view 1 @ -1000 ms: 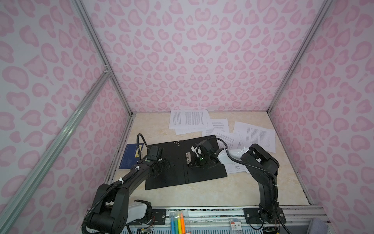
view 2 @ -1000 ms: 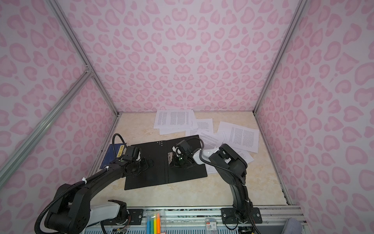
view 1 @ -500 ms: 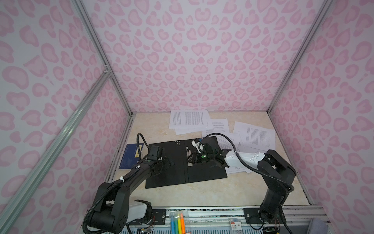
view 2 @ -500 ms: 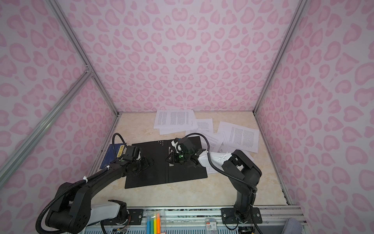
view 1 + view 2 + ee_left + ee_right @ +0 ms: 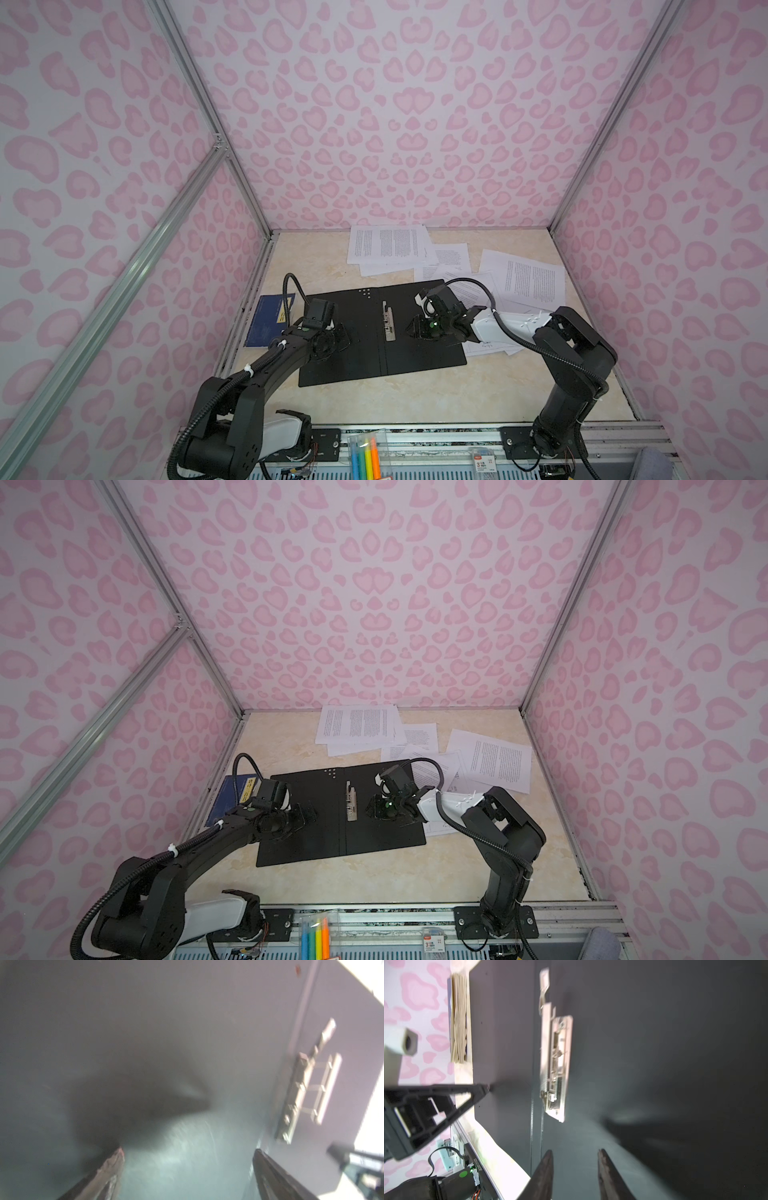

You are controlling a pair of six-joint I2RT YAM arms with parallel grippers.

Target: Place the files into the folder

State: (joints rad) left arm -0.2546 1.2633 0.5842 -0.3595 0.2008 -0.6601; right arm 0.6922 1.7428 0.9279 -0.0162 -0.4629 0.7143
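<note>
Furthest left, a dark blue booklet (image 5: 266, 324) lies flat on the tabletop (image 5: 415, 399), tight against the left wall, its right side hidden under the left arm. Whether it touches the folder (image 5: 365, 365) cannot be told.

Next, the left gripper (image 5: 338, 337) sits low over the folder's left leaf. In the left wrist view its jaws stand wide apart (image 5: 187, 1157) with only the black leaf (image 5: 145, 1022) between them, so they are released and empty. That view is too blurred to tell whether they touch the leaf.

Lying open and flat in the middle of the tabletop, the folder shows its black inside in both top views (image 5: 374, 833). A metal clip (image 5: 388, 322) runs along the spine, on the right leaf's side of the crease.

Just right of the clip, the right gripper (image 5: 412, 326) hangs low over the right leaf, pointing toward the spine. In the right wrist view its jaws are parted (image 5: 575, 1153) and grasp nothing. The clip (image 5: 555, 1064) lies ahead of them, apart from the tips.

Beyond and to the right, the files (image 5: 388, 245) lie loose on the tabletop. Some overlap near the back wall, and one printed sheet (image 5: 530, 278) lies toward the right wall. Others reach the folder's right edge beneath the right arm.
</note>
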